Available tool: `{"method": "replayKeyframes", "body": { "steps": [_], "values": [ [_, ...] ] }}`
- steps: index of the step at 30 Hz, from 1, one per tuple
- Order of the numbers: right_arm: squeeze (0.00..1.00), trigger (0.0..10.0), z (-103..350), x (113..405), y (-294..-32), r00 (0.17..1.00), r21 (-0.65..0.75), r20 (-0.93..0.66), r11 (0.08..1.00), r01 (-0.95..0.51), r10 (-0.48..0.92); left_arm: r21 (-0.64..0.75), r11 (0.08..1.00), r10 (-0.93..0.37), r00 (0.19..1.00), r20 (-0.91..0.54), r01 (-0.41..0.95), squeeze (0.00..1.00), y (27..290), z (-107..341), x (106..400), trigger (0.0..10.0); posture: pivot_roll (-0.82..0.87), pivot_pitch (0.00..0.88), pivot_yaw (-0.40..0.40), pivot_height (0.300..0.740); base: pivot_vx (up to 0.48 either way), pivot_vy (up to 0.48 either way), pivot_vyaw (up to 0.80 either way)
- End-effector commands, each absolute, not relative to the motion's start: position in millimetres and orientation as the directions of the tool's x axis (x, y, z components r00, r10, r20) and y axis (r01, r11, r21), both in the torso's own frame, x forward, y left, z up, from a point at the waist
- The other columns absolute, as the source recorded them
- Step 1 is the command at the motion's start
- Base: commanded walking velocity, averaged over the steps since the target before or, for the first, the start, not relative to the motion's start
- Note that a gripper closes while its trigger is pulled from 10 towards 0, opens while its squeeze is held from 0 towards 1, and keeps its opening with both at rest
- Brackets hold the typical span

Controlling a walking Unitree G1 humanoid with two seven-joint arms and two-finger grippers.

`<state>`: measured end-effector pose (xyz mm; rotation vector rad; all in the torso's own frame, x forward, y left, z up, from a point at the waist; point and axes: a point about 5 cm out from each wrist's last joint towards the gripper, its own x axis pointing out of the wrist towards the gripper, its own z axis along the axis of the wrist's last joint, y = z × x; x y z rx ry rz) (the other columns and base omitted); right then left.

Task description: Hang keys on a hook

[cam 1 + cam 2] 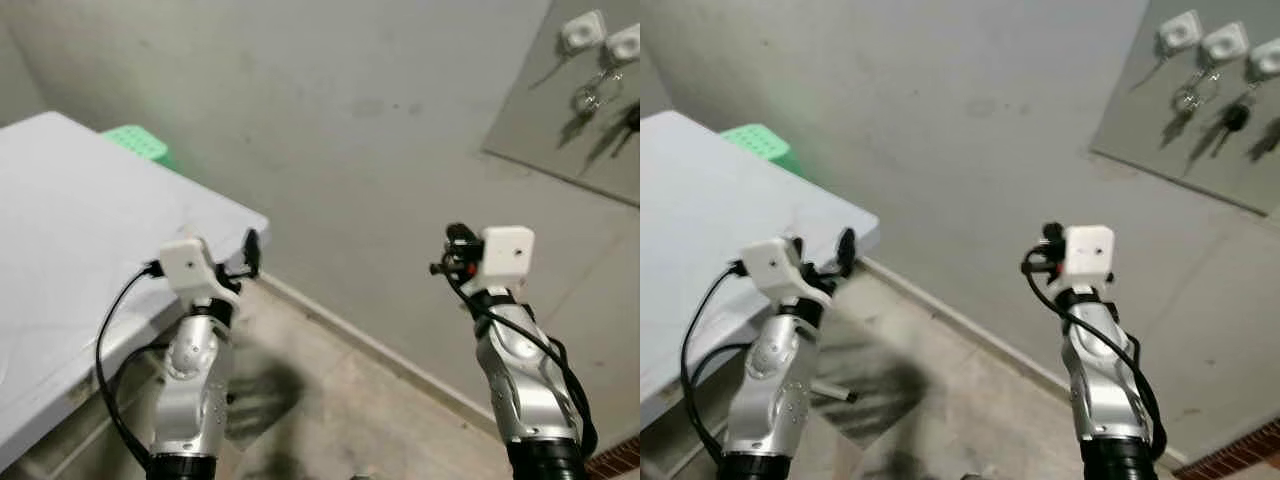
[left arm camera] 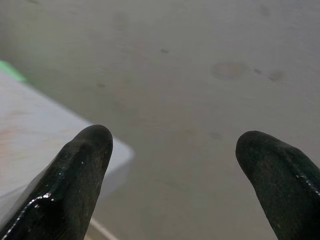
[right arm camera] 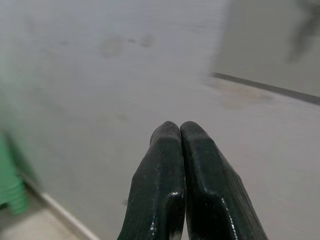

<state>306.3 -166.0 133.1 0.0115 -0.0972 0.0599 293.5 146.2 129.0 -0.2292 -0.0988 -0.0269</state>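
Note:
A grey board [image 1: 1140,130] is mounted on the wall at the upper right, with white hooks [image 1: 1183,28] along its top. Bunches of keys [image 1: 1188,97] hang from the hooks, one with a black head [image 1: 1233,118]. My right gripper [image 3: 180,135] is shut with nothing visible between its fingers. It is raised in front of the wall, below and left of the board, well short of it. My left gripper [image 2: 175,165] is open and holds nothing, held up just off the corner of the white table [image 1: 60,230].
The white table runs along my left side. A green plastic stool [image 1: 135,143] stands behind it against the wall. Bare grey wall lies straight ahead, with a pale skirting strip [image 1: 360,340] above the concrete floor [image 1: 330,410].

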Motion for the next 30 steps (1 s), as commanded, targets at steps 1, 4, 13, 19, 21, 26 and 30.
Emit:
{"method": "replayKeyframes", "body": {
  "steps": [1,4,13,19,21,26,30],
  "values": [
    [0.0,10.0,137.2,307.8,-169.7,0.992,0.004,0.112,0.999,-0.05,0.049,-0.206,0.978,-0.024,0.994,0.111,0.046,0.0,147.0,133.5,295.0,10.0,0.02,0.039,-0.072,0.74,0.0,0.0,-0.78],
    [0.0,10.0,137.3,308.4,-169.6,0.993,0.007,0.114,0.999,-0.045,0.044,-0.201,0.979,-0.023,0.994,0.109,0.045,0.0,149.8,134.0,296.4,10.0,0.02,0.039,-0.061,0.74,0.0,0.0,-0.78],
    [0.0,10.0,137.9,311.8,-170.6,0.991,0.007,0.128,0.999,-0.035,0.034,-0.186,0.981,-0.039,0.992,0.116,0.06,0.0,151.4,139.5,304.8,10.0,0.02,0.027,-0.029,0.74,0.0,0.0,-0.78],
    [0.0,10.0,141.3,313.4,-167.8,0.985,0.005,0.163,0.998,-0.057,0.055,-0.168,0.984,-0.039,0.993,0.109,0.057,0.0,153.2,140.6,308.6,10.0,0.02,0.026,-0.013,0.74,0.0,0.0,-0.52],
    [0.0,10.0,142.3,314.1,-164.8,0.982,-0.008,0.171,0.997,-0.074,0.075,-0.16,0.985,-0.04,0.994,0.106,0.057,0.0,153.7,140.7,309.4,10.0,0.01,0.023,-0.001,0.74,0.0,0.0,0.0],
    [0.0,10.0,141.9,314.6,-161.4,0.981,0.0,0.173,0.996,-0.087,0.086,-0.151,0.987,-0.045,0.994,0.1,0.06,0.0,154.0,140.6,311.5,10.0,0.01,0.021,0.01,0.74,0.0,0.0,0.0],
    [0.0,10.0,142.4,312.9,-160.7,0.979,0.004,0.185,0.996,-0.089,0.087,-0.154,0.984,-0.079,0.992,0.094,0.093,0.0,147.0,139.4,313.6,10.0,0.0,0.028,0.013,0.74,0.0,0.0,0.0]
  ]
}}
